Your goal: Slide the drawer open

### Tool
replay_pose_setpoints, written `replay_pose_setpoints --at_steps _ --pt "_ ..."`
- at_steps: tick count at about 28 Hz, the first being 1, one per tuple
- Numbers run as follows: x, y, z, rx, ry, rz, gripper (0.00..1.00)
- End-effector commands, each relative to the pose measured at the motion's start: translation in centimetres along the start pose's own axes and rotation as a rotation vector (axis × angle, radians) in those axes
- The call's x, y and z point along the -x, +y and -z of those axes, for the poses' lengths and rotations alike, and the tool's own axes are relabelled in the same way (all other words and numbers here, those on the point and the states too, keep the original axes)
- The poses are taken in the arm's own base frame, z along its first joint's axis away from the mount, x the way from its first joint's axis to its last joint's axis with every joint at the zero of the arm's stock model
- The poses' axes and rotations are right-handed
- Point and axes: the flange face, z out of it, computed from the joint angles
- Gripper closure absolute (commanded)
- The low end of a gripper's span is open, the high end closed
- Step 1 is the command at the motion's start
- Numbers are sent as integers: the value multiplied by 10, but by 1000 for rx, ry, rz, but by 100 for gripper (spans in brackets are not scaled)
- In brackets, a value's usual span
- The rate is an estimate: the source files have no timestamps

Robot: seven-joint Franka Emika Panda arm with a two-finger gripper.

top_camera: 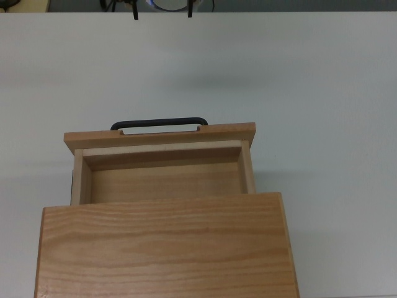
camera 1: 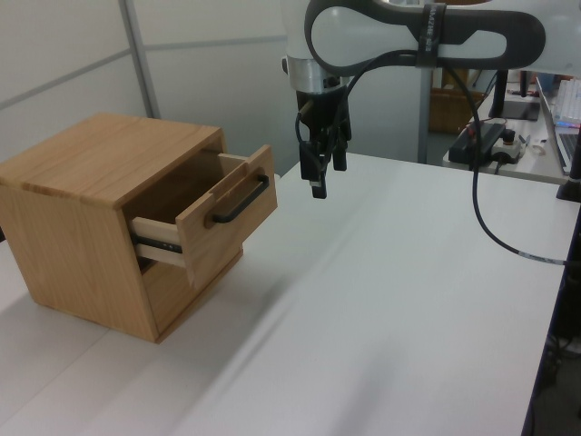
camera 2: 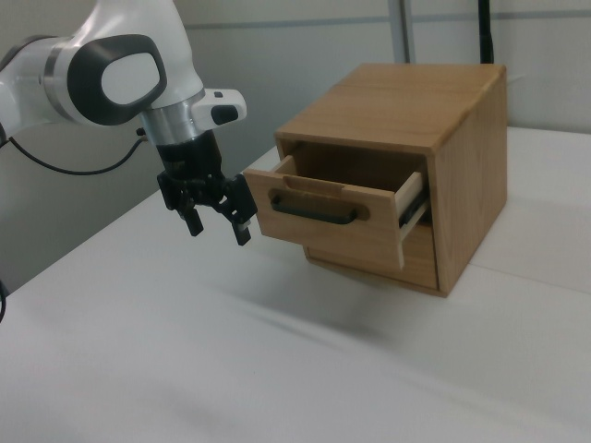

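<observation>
The drawer (top_camera: 164,180) stands partly pulled out of the wooden cabinet (top_camera: 164,245), and its inside looks empty in the top view. Its flat front panel (camera 2: 323,226) carries a black bar handle (camera 2: 314,210), also seen as the handle (camera 1: 243,198) in the left view. My gripper (camera 2: 218,226) hangs above the table a short way in front of the drawer, apart from the handle. Its fingers (camera 2: 242,231) are spread open with nothing between them. In the left view the gripper (camera 1: 318,177) is to the right of the drawer front (camera 1: 231,222). The top view shows only the gripper's fingertips, at its top edge.
The cabinet sits on a wide white table (camera 1: 381,309). A black cable (camera 1: 481,209) hangs from the arm at the left view's right. Equipment and a desk (camera 1: 508,136) lie beyond the table's far edge.
</observation>
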Motion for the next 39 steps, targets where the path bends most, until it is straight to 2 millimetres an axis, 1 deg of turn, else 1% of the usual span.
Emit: replay_pose_setpoints --at_steps 1,9,15,39 --pt "-2 -3 1 -17 33 -22 0" --pt "-2 -3 1 -15 35 -21 0" --pt "-5 -3 -4 -15 25 -20 0" --pt "-6 -8 -2 -8 39 -10 0"
